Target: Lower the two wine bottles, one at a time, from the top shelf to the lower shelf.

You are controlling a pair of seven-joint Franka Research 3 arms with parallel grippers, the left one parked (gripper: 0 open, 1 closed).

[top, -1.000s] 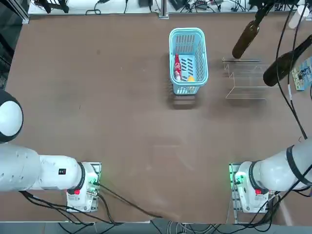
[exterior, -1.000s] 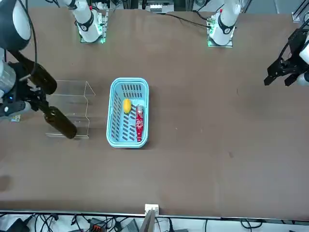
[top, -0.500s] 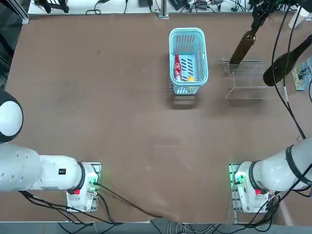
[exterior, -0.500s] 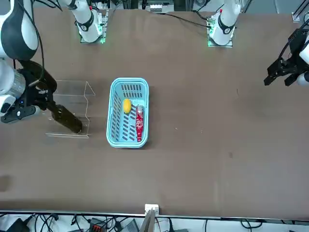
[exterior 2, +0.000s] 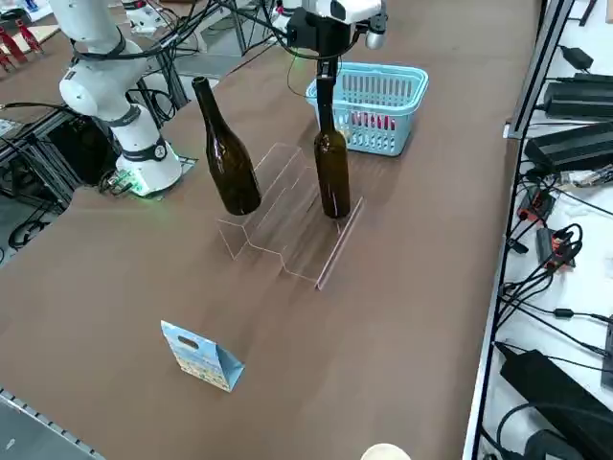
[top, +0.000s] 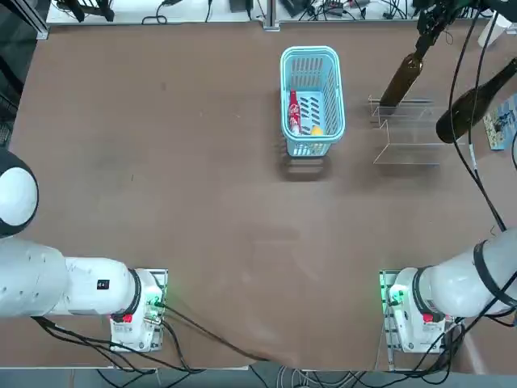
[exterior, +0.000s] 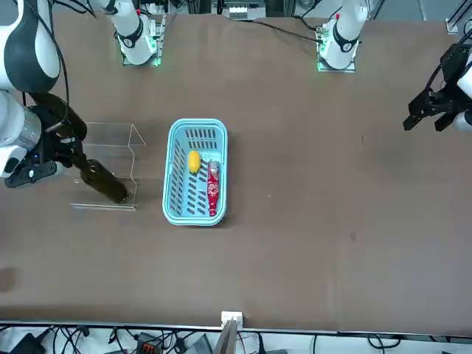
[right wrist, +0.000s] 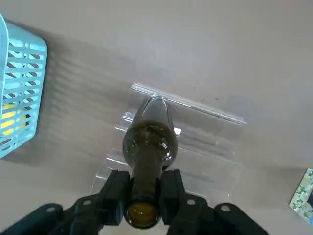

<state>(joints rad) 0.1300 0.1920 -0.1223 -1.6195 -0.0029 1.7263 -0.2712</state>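
Note:
My right gripper [exterior 2: 326, 43] is shut on the neck of one dark wine bottle [exterior 2: 331, 163] and holds it upright. The bottle's base is down at the lowest step of the clear acrylic rack [exterior 2: 287, 225], on the basket side. In the wrist view the fingers [right wrist: 117, 191] clamp the bottle [right wrist: 149, 139] just below its mouth, with the rack [right wrist: 195, 152] beneath. From overhead, the held bottle [top: 401, 78] leans over the rack [top: 408, 133]. The second bottle [exterior 2: 225, 153] stands free on the rack's top step; it also shows as bottle [top: 468, 101]. The front view shows the held bottle [exterior: 105, 183].
A light-blue mesh basket [top: 311, 56] stands beside the rack, holding a red-labelled item [top: 294, 111] and a yellow object [top: 317, 129]. A small blue patterned paper bag [exterior 2: 201, 356] stands on the table past the rack. The arm's cable [top: 477, 162] hangs near the second bottle.
The held bottle has come down and turned upright over the rack's low step since a second ago; in the last half second it has barely shifted. The second bottle has stayed put.

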